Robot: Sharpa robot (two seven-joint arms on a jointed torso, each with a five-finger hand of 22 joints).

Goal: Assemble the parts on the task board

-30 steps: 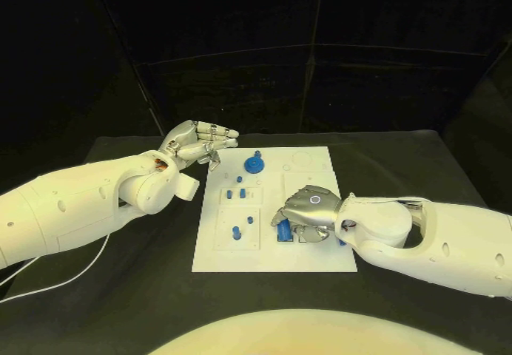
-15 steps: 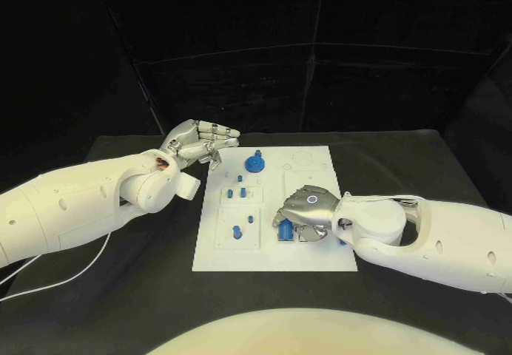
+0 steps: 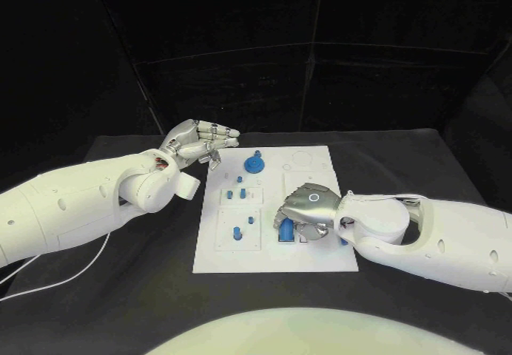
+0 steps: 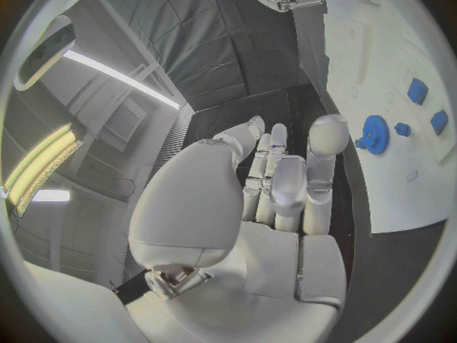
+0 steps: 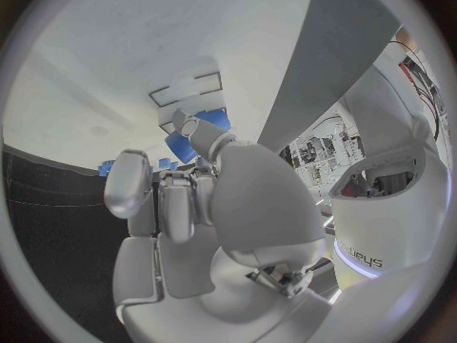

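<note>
While your right hand (image 3: 307,209) works low on the task board (image 3: 320,159), in the lower right of the head view, its fingers curl down onto a blue part (image 3: 285,231); whether they actually grip it, you cannot tell. Your left hand (image 3: 198,140) hangs off the board's upper left corner, fingers curled, holding nothing. The blue gear (image 3: 254,162) and several small pegs (image 3: 242,194) appear seated, so judge the assembly partway done.
</note>
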